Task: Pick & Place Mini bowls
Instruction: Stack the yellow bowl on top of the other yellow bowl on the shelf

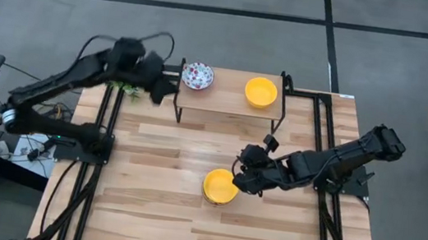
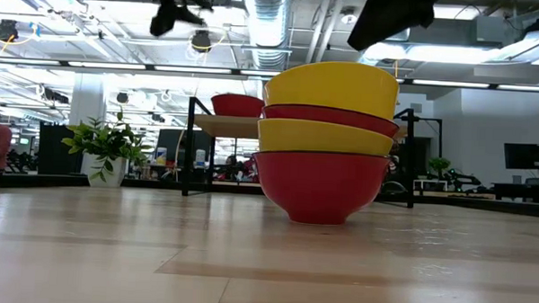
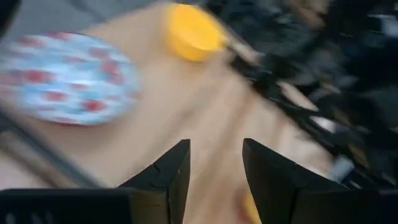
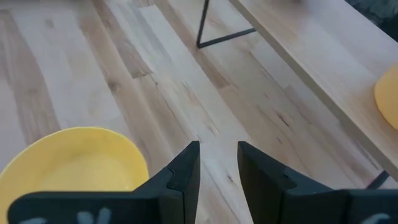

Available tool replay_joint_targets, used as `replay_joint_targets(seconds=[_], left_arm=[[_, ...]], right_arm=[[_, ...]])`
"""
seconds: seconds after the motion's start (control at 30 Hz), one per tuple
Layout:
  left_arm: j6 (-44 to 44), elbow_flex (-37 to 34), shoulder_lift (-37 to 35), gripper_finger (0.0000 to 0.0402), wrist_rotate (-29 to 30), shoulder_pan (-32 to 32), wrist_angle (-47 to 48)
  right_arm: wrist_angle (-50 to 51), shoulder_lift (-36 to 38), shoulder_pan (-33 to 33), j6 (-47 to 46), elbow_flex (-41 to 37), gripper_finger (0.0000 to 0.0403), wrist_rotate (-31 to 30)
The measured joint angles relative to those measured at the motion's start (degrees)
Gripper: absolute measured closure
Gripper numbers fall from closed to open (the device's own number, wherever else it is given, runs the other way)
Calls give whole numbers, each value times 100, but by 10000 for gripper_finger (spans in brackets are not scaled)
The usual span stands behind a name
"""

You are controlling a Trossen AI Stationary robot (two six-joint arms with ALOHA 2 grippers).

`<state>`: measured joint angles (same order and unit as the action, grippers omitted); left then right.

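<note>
A stack of mini bowls (image 2: 324, 140) stands on the table, red and yellow by turns, with a yellow bowl (image 1: 220, 186) on top. My right gripper (image 1: 242, 174) hovers just right of the stack, open and empty; its wrist view shows the top yellow bowl (image 4: 74, 165) beside its fingers. On the raised shelf (image 1: 228, 104) at the far side sit a white floral-speckled bowl (image 1: 197, 75) and a yellow bowl (image 1: 261, 91). My left gripper (image 1: 167, 82) is open and empty, above the shelf's left end next to the speckled bowl (image 3: 68, 78).
A small green potted plant (image 2: 108, 148) stands at the table's far left, under my left arm. The shelf's black metal legs (image 1: 179, 109) stand on the table behind the stack. Bare wood lies along the near edge (image 1: 183, 232).
</note>
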<state>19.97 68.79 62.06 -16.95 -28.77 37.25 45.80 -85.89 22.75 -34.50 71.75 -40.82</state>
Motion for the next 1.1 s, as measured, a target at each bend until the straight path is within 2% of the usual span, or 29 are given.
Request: replay_joint_targets(seconds=[0.17,0.27,0.4,0.67,0.87,1.0,1.1], left_arm=[[407,-957,-905,256,76,1337,-1401],[428,-1550,-1305,256,359,2100,-2432],[413,-2177,-1612,256,564,2782,-3330],[919,-2664,-1643,256,954,3395,-3567],[697,-2664,-1590,256,1003,3837,-3971],[461,-2664,-1582,256,1010,3902,-3967],[682,-2664,-1584,256,1234,3899,-4041]], right_arm=[[-2,0,66,-7,0,305,10],[-4,0,64,-138,0,305,20],[-24,0,64,-105,0,305,24],[-209,0,-10,-293,0,305,51],[-301,0,-73,-284,0,305,61],[-302,0,-125,-445,0,305,61],[-301,0,-124,-428,0,305,59]])
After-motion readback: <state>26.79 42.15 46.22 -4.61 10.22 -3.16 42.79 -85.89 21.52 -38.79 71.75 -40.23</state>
